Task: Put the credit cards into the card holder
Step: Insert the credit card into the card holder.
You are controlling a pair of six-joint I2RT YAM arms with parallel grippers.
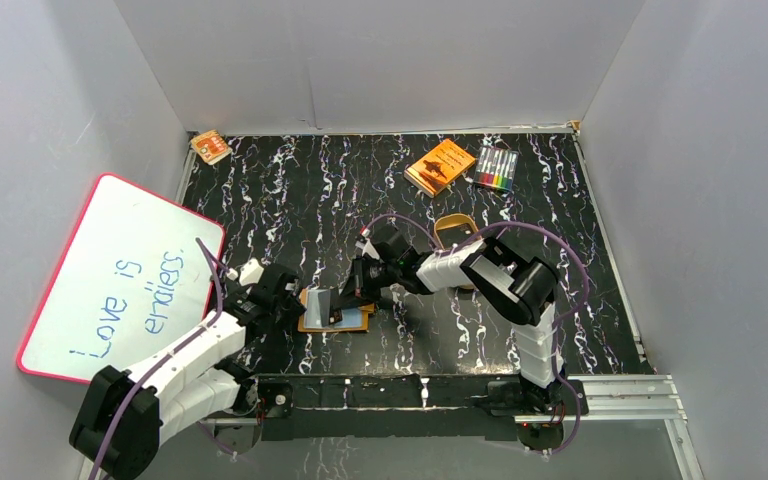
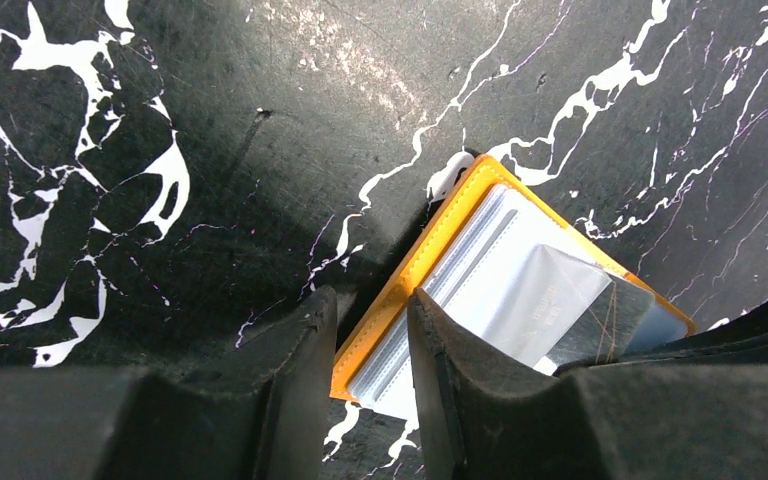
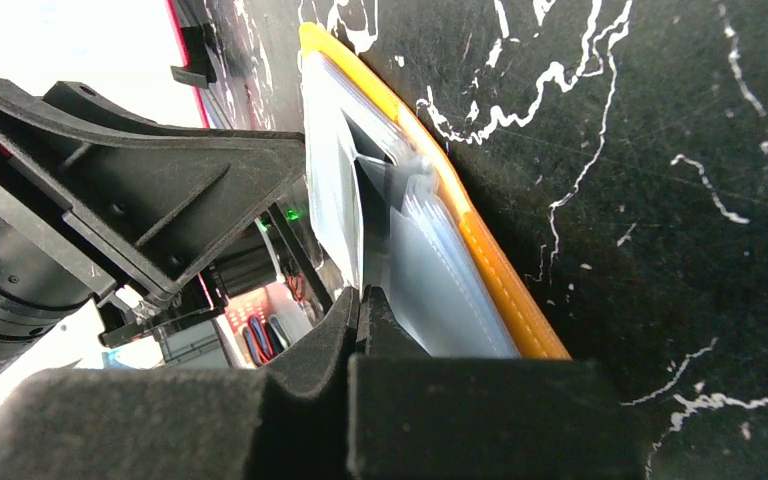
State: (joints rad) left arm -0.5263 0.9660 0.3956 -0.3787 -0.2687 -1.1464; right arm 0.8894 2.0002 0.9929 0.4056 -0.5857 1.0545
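Lying open near the front centre of the table [image 1: 310, 190], between the two arms: one orange-tan card holder [image 2: 490, 255], inner side up, with clear pockets and stitched edges.

Surface: black sheet with white marble veining, scuffed in the wrist views.

Enclosure: plain pale grey walls [image 1: 360, 60] on the left, back and right, with a metal rail [image 1: 620, 395] along the near edge.

Left gripper [image 2: 370, 305]: jaws partly apart and straddling the card holder's near orange edge. One finger is over bare table and the other over the pockets. Whether either presses down cannot be told.

Right gripper [image 3: 360, 305]: fingertips closed on the lower edge of a grey credit card [image 2: 550, 300], which is tilted up against the pocket side of the card holder. How far it sits in a pocket cannot be told.

Other items:
- Whiteboard [image 1: 120, 270], red-bordered, with blue handwriting, leaning at the left wall.
- Orange book [image 1: 440, 166] and marker set [image 1: 496, 169], side by side at the back.
- Small orange box [image 1: 210, 147] in the back-left corner.
- Gold tray [image 1: 453, 226], partly hidden behind the right arm.
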